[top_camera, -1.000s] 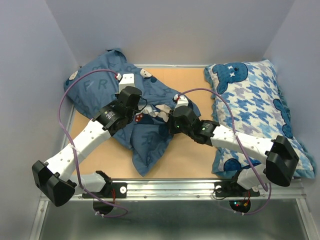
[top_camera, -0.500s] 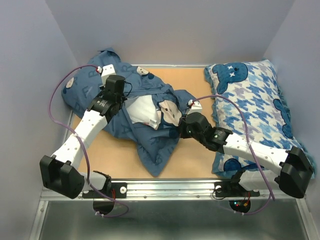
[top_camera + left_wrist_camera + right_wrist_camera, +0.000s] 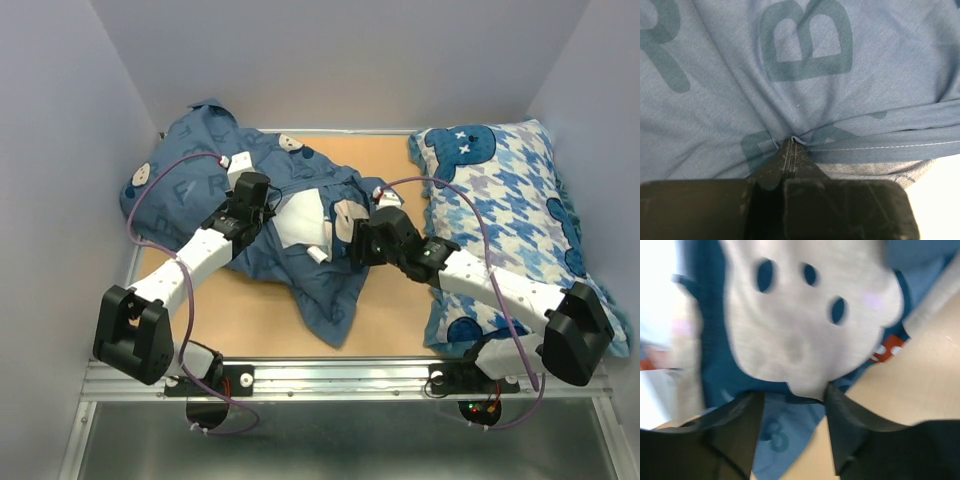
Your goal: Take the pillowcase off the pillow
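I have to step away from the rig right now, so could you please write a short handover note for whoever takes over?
Left gripper: shut on a fold of the pillowcase.
Right gripper: fingers apart at the pillowcase's edge, below a cartoon face print; that view is blurred.
Pillow: mostly inside the case, with white showing through the opening mid-table.
Done: opening spread, a patch of pillow bared.
Left: draw the case fully off the pillow.
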Available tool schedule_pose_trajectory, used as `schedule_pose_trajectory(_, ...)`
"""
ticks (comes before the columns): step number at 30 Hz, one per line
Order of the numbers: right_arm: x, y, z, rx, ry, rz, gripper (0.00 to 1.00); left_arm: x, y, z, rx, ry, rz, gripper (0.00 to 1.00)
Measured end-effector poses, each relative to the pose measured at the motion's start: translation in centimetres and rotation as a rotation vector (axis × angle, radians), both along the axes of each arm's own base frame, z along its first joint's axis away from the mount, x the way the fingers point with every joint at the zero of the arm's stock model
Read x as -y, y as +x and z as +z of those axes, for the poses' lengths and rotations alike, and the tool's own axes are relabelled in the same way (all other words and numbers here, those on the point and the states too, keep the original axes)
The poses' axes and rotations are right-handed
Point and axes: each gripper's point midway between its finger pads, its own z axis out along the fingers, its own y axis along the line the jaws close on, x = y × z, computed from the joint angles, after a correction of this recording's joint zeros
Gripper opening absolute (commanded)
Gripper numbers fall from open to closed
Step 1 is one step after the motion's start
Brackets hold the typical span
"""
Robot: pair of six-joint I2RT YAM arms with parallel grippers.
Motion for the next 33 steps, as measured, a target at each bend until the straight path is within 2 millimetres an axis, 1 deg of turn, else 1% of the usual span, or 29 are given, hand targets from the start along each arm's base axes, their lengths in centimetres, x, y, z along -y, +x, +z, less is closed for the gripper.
schedule_pose_trajectory(1,-0.6,0.2,1.3,0.009,0.027,0.012,0.65,0.2,0.2,0.1,0.014,-0.013,0.003,0.00)
schedule_pose_trajectory(3,-1.4,0.3,3.3,0.031,0.076,0.028,0.69,0.6,0.3,0.1,0.028,-0.032,0.004,0.00)
schedule_pose_trajectory(5,-1.8,0.2,4.8,0.048,0.120,0.031,0.74,1.2,0.4,0.2,0.044,-0.052,-0.001,0.00)
schedule_pose_trajectory(7,-1.9,0.0,6.3,0.061,0.160,0.026,0.75,2.0,0.4,0.2,0.055,-0.071,-0.015,0.00)
schedule_pose_trajectory(10,-2.5,0.3,7.3,0.061,0.190,0.018,0.80,3.6,0.4,0.3,0.066,-0.104,-0.046,0.00)
schedule_pose_trajectory(11,-3.0,0.5,7.2,0.053,0.193,0.015,0.83,4.0,0.4,0.3,0.068,-0.113,-0.053,0.00)
schedule_pose_trajectory(13,-3.6,0.8,6.7,0.038,0.191,0.012,0.86,4.9,0.5,0.1,0.071,-0.131,-0.068,0.00)
schedule_pose_trajectory(15,-3.9,1.3,4.9,0.007,0.160,-0.007,0.86,5.6,0.7,0.1,0.078,-0.153,-0.081,0.00)
schedule_pose_trajectory(16,-4.0,1.5,3.7,-0.012,0.136,-0.015,0.86,5.8,0.7,0.1,0.081,-0.162,-0.084,0.00)
schedule_pose_trajectory(17,-4.0,1.6,3.1,-0.022,0.126,-0.021,0.84,6.0,0.8,0.1,0.084,-0.168,-0.086,0.00)
schedule_pose_trajectory(18,-4.1,1.8,1.9,-0.043,0.107,-0.029,0.83,6.1,0.8,0.0,0.085,-0.174,-0.089,0.00)
schedule_pose_trajectory(19,-4.1,1.8,1.3,-0.055,0.099,-0.034,0.79,6.2,0.8,-0.1,0.085,-0.180,-0.090,0.00)
schedule_pose_trajectory(20,-4.1,1.8,1.0,-0.062,0.095,-0.040,0.74,6.3,0.8,-0.2,0.085,-0.183,-0.090,0.00)
schedule_pose_trajectory(22,-3.7,1.7,0.6,-0.062,0.097,-0.055,0.52,6.4,0.9,-0.3,0.087,-0.188,-0.090,0.00)
schedule_pose_trajectory(23,-3.1,1.3,0.5,-0.058,0.096,-0.069,0.33,6.5,1.0,-0.4,0.088,-0.190,-0.090,0.00)
schedule_pose_trajectory(24,-2.5,1.1,0.4,-0.054,0.093,-0.078,0.27,6.6,1.1,-0.4,0.091,-0.193,-0.090,0.00)
schedule_pose_trajectory(28,-0.3,-0.5,-0.2,-0.051,0.092,-0.109,0.14,6.9,1.4,-0.4,0.097,-0.203,-0.095,0.00)
schedule_pose_trajectory(29,0.3,-0.9,-0.5,-0.054,0.089,-0.113,0.08,6.9,1.4,-0.4,0.098,-0.205,-0.096,0.00)
schedule_pose_trajectory(30,0.7,-1.3,-0.8,-0.059,0.085,-0.117,0.06,6.9,1.5,-0.4,0.099,-0.206,-0.097,0.00)
schedule_pose_trajectory(31,1.2,-1.8,-1.6,-0.069,0.078,-0.122,0.06,6.8,1.6,-0.4,0.100,-0.209,-0.095,0.00)
schedule_pose_trajectory(32,1.7,-2.2,-2.3,-0.083,0.067,-0.128,0.07,6.5,1.8,-0.3,0.100,-0.213,-0.091,0.00)
schedule_pose_trajectory(33,2.1,-2.6,-3.2,-0.097,0.056,-0.134,0.12,6.3,1.9,-0.3,0.100,-0.218,-0.090,0.00)
